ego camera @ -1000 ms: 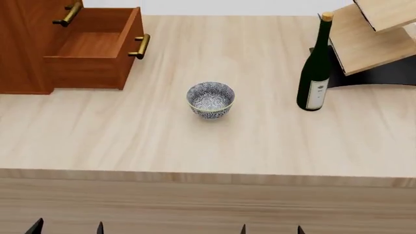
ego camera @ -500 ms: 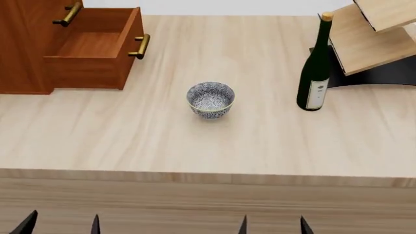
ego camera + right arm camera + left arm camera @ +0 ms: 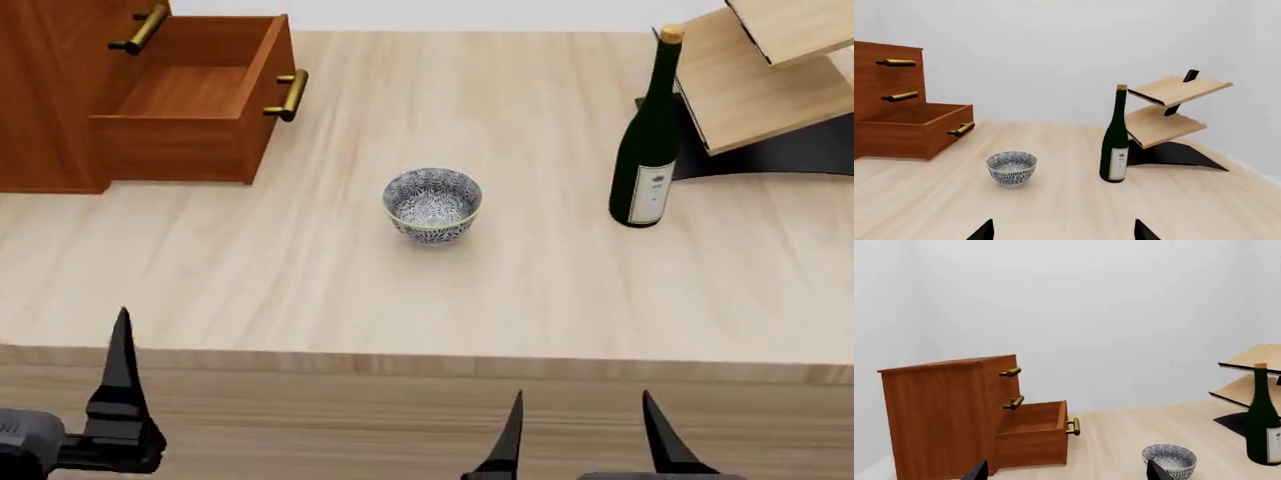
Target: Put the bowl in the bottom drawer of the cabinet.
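Observation:
The speckled blue-grey bowl [image 3: 431, 205] stands upright in the middle of the pale wood table [image 3: 334, 300], empty. At the back left is the reddish-brown cabinet [image 3: 40, 100], its bottom drawer [image 3: 187, 95] pulled out and empty, brass handle [image 3: 287, 95] facing the bowl. My right gripper [image 3: 585, 440] is open at the near table edge, well short of the bowl. Of my left gripper [image 3: 1066, 475], only one dark finger [image 3: 120, 375] shows in the head view, at the near left edge. In the left wrist view its tips stand wide apart, holding nothing. The bowl [image 3: 1011, 168] also shows ahead of my right gripper [image 3: 1062, 232].
A tall dark green bottle [image 3: 647, 150] stands right of the bowl. Behind it a pale wood rack [image 3: 761, 70] on a black base fills the back right corner. The table's front edge [image 3: 427, 362] runs just ahead of both grippers.
Both grippers have risen into the head view and come up to the table's front edge, the left one further. The bowl and drawer have not moved.

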`<state>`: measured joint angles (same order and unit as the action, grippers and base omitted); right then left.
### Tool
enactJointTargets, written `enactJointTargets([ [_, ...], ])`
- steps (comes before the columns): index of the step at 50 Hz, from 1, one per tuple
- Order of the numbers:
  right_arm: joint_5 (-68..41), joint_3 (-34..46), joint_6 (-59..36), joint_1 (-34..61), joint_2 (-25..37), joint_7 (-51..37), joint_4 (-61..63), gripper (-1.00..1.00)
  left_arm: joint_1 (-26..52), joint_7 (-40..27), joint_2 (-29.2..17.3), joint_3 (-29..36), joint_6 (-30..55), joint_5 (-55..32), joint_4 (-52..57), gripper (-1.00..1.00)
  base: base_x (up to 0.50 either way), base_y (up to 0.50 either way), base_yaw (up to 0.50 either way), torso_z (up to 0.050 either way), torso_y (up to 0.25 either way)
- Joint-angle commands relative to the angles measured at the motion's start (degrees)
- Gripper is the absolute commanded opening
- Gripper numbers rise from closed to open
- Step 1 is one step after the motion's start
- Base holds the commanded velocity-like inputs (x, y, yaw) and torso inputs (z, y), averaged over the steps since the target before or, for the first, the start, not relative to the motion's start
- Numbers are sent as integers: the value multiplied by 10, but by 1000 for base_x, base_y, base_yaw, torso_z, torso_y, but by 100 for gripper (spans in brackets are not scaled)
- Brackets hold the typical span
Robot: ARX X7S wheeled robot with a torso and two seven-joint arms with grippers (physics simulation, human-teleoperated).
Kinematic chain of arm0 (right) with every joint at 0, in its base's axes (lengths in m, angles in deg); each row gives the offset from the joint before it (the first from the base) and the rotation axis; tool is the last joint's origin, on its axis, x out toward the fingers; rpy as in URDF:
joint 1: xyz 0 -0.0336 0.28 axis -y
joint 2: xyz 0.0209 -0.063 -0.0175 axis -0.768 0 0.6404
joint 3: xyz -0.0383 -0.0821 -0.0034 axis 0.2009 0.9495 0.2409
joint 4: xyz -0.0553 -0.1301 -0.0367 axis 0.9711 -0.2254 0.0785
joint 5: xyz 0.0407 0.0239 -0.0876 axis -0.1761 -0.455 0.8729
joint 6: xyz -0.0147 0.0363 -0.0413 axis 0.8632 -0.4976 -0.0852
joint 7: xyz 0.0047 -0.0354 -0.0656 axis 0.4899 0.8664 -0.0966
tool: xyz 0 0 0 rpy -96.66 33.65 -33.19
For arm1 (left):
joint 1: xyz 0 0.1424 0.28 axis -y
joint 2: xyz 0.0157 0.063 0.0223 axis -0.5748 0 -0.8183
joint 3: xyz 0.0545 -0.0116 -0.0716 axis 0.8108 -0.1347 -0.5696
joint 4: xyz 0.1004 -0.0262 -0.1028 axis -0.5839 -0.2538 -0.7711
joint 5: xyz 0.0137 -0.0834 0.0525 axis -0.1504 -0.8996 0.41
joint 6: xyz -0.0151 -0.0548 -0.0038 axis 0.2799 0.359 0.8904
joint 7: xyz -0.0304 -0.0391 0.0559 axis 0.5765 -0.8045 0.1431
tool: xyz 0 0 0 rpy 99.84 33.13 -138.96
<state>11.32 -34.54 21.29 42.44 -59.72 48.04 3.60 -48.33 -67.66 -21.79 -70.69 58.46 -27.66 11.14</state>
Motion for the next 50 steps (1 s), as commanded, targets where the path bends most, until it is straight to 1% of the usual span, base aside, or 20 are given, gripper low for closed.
enactJointTargets([
  [1, -5, -6, -72, 28, 17, -12, 69, 100, 60, -4, -33, -21, 98, -20, 99, 100, 0, 0, 0, 0, 0],
  [17, -17, -17, -169, 96, 36, -19, 125, 100, 131, 0, -68, -43, 180, -44, 155, 100, 0, 0, 0, 0, 0],
  [30, -41, -34, -232, 157, 44, -18, 144, 100, 219, 4, -106, -84, 285, -84, 217, 100, 0, 0, 0, 0, 0],
  [38, -53, -45, -257, 180, 49, -18, 153, 100, 261, 4, -122, -107, 334, -107, 237, 100, 0, 0, 0, 0, 0],
  [42, -59, -50, -271, 193, 51, -18, 159, 100, 289, 4, -128, -130, 370, -129, 258, 100, 0, 0, 0, 0, 0],
  [50, -66, -55, -272, 198, 53, -17, 157, 100, 344, 3, -146, -163, 434, -163, 289, 100, 0, 0, 0, 0, 0],
])
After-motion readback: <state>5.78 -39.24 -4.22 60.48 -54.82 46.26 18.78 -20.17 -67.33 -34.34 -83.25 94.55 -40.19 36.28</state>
